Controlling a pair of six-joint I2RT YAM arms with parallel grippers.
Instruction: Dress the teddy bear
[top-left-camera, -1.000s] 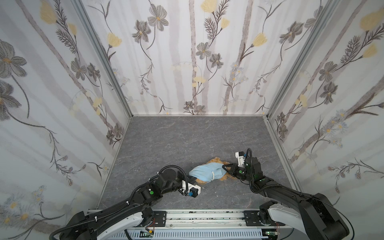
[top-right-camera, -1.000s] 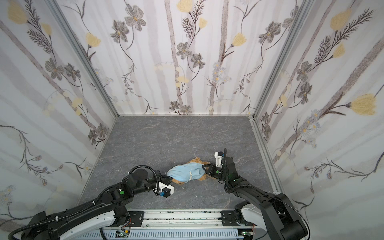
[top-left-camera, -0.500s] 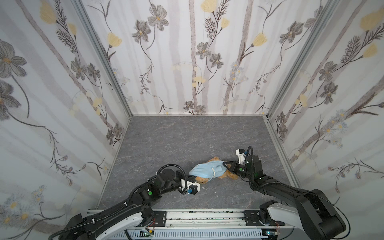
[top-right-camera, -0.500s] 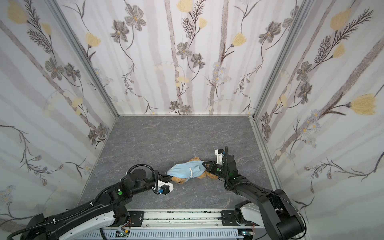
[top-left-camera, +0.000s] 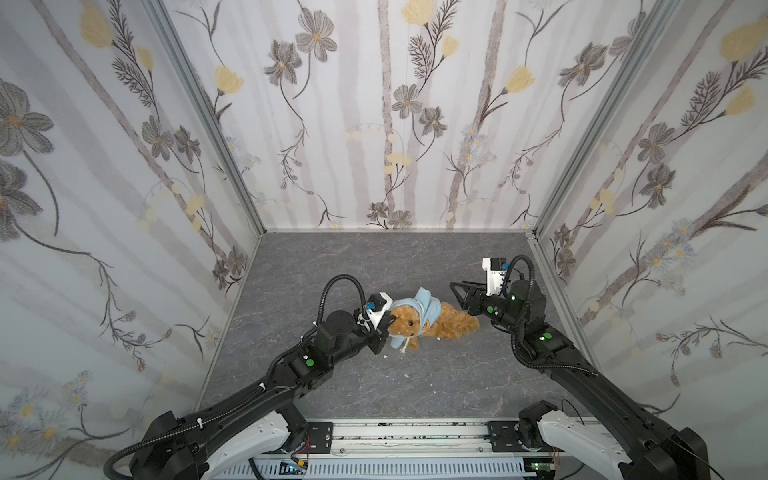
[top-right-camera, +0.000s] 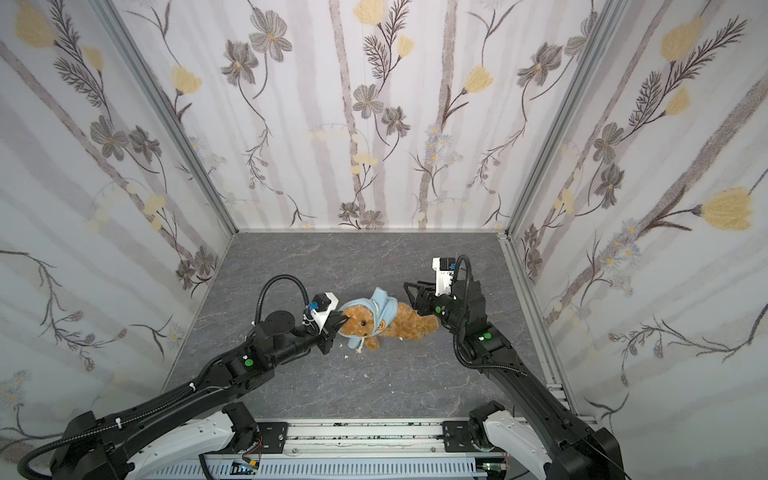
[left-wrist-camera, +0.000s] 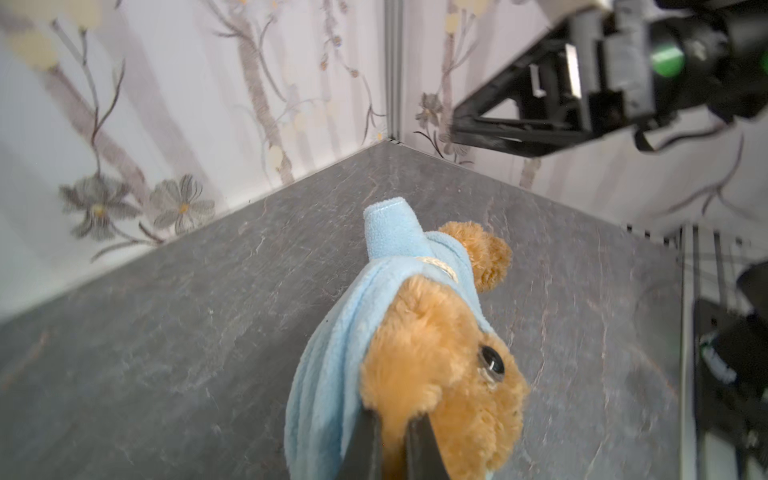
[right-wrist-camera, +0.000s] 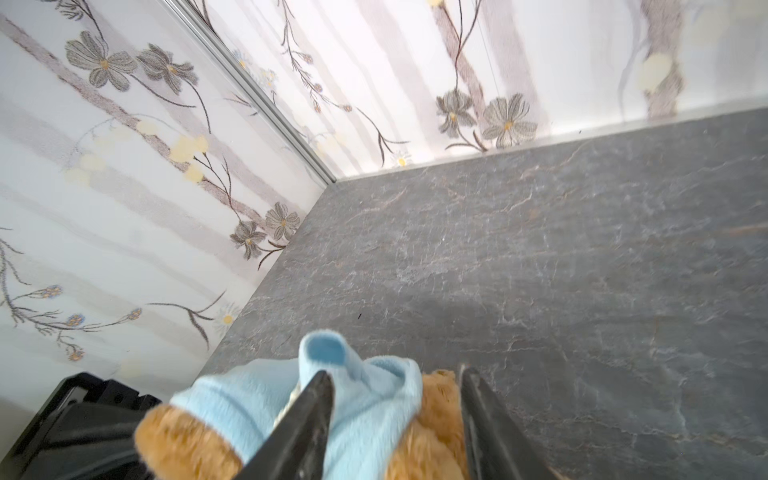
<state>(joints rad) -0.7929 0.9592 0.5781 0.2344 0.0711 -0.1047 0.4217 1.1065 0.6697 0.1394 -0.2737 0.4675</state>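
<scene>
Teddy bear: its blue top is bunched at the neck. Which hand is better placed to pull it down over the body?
Right, probably. The right hand is open over the light-blue top near the bare body of the teddy bear; the left hand is shut on its head, anchoring it.

Floral-papered walls on three sides, grey marbled floor, metal corner posts, even light.

Open grey floor beyond the teddy bear; walls hem three sides.
</scene>
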